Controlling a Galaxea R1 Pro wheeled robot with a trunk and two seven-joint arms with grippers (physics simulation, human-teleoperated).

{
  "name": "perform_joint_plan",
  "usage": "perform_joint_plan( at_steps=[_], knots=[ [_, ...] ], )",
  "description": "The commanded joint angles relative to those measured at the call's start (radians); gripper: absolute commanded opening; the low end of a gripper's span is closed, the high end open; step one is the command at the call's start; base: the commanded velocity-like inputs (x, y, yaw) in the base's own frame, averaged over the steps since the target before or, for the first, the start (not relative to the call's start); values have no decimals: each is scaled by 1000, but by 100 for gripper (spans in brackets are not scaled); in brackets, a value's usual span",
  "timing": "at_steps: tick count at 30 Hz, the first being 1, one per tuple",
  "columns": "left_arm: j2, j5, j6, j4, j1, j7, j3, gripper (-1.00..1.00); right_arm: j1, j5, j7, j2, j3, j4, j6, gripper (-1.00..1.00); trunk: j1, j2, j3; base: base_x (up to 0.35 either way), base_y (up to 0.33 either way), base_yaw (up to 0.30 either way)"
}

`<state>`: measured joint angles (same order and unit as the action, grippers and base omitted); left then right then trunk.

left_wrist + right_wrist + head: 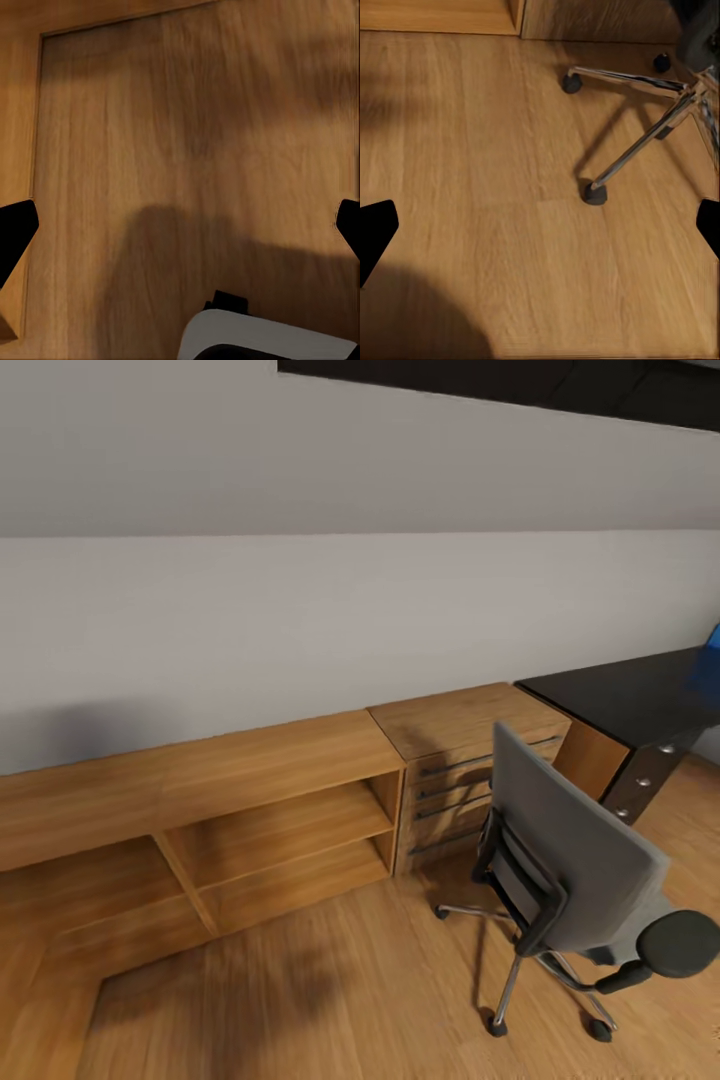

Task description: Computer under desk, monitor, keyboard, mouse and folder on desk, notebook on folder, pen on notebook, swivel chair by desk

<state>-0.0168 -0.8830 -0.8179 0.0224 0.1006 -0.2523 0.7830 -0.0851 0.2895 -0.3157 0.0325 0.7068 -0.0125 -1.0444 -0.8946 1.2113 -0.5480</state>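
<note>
The grey swivel chair stands at the lower right with its tall back toward me, which hides the seat. Just beyond it is a corner of the glossy black desk, with its dark knobbed drawer unit below. My left gripper is open over bare wooden floor. My right gripper is open too, above the floor beside the chair's chrome star base and a caster. The computer, monitor, keyboard, mouse, folder, notebook and pen are out of view.
A light wooden drawer chest sits between the desk and a low open wooden shelf unit along the grey wall. A blue patch shows at the desk's far edge. Wooden floor spreads left of the chair.
</note>
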Motion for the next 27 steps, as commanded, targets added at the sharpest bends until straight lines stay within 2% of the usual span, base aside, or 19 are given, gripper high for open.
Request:
perform_joint_plan(
  at_steps=[1, 12, 27],
  knots=[
    [0, 0, -1, 1, 0, -10, 9, 100, -1, 7, -2, 0, 9, -1, -3, 100, 0, 1, 0, 0, 0, -298],
    [-3, -1, 0, 1, 0, -10, 9, 100, -1, 7, -2, 0, 9, -1, -3, 100, 0, 1, 7, 0, 5, -298],
    [-1, -2, 0, 1, 0, -12, 5, 100, -1, 7, -2, 0, 8, -2, -3, 100, 0, 1, 16, 31, 245, -297]
  ],
)
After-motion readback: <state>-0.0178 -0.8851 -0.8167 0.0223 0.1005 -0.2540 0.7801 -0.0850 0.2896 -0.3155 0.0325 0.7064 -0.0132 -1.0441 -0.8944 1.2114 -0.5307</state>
